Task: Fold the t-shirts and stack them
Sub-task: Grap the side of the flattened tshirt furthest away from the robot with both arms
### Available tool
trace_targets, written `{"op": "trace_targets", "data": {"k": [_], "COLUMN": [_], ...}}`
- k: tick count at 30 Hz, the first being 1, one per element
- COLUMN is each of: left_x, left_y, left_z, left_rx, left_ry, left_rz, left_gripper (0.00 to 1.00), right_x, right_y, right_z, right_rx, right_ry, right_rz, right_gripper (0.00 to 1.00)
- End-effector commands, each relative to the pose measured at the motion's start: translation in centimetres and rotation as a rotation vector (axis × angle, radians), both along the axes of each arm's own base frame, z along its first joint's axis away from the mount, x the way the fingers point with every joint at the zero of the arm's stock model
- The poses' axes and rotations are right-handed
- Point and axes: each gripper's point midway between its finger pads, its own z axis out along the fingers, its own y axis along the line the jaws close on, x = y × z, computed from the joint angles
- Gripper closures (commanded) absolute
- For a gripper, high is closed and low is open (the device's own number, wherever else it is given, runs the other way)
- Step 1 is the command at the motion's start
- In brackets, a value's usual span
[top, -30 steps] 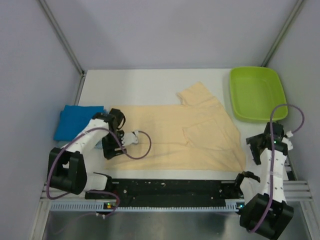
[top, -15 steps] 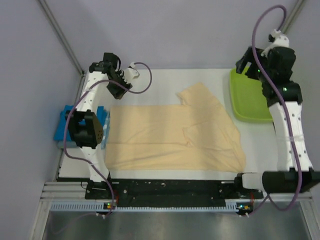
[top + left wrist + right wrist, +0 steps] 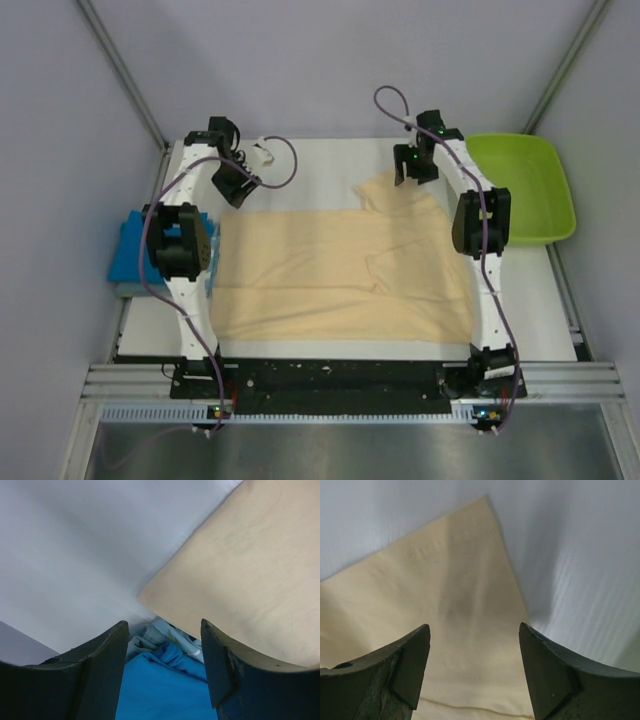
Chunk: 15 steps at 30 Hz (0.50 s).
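Observation:
The pale peach-cream t-shirt [image 3: 340, 270] lies spread flat across the table, one sleeve [image 3: 400, 190] pointing to the far side. The bright blue folded t-shirt [image 3: 135, 245] lies at the table's left edge, partly under my left arm. My left gripper [image 3: 232, 183] is open and empty above the peach shirt's far-left corner; its wrist view shows that corner [image 3: 250, 570] and the blue shirt [image 3: 160, 685] between the fingers. My right gripper [image 3: 415, 168] is open and empty over the far sleeve, whose corner shows in the right wrist view [image 3: 465, 580].
A lime-green plastic tray [image 3: 525, 190] stands at the far right of the table. White table surface [image 3: 320, 165] shows behind the shirt. Grey walls close in on three sides. The black rail [image 3: 340, 375] runs along the near edge.
Both arms have swung from the near edge out to the far side. The left gripper has moved toward the shirt's far-left corner. The right gripper has moved left from the tray to the sleeve.

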Motion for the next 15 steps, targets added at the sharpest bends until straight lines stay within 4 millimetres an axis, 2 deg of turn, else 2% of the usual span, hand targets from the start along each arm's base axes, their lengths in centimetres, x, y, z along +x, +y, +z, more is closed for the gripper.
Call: {"op": "trace_targets", "data": {"k": [1, 4, 7, 10, 12, 15], "left_x": [0.9, 1.3, 1.6, 1.9, 2.0, 2.4], "left_y": [0.4, 1.0, 1.6, 1.9, 1.7, 1.8], "left_z": [-1.1, -2.4, -3.8, -4.8, -5.3, -6.2], "left_rx": [-0.01, 0.006, 0.031, 0.038, 0.029, 0.036], "left_ry": [-0.008, 0.009, 0.028, 0.036, 0.045, 0.057], "left_rz": [-0.016, -0.018, -0.004, -0.002, -0.006, -0.001], "left_gripper": [0.35, 0.34, 0.33, 0.32, 0.32, 0.32], "right_x": [1.9, 1.8, 0.5, -0.3, -0.5, -1.0], "right_y": [-0.3, -0.4, -1.1, -1.5, -1.0, -0.6], "right_z": [1.3, -1.8, -4.8, -6.4, -6.8, -7.3], "right_rx": [-0.07, -0.1, -0.192, -0.309, -0.313, -0.293], "right_ry": [-0.057, -0.009, 0.057, 0.08, 0.092, 0.118], "right_rz": [-0.001, -0.008, -0.013, 0.024, 0.051, 0.081], "right_gripper": [0.29, 0.29, 0.29, 0.28, 0.27, 0.32]}}
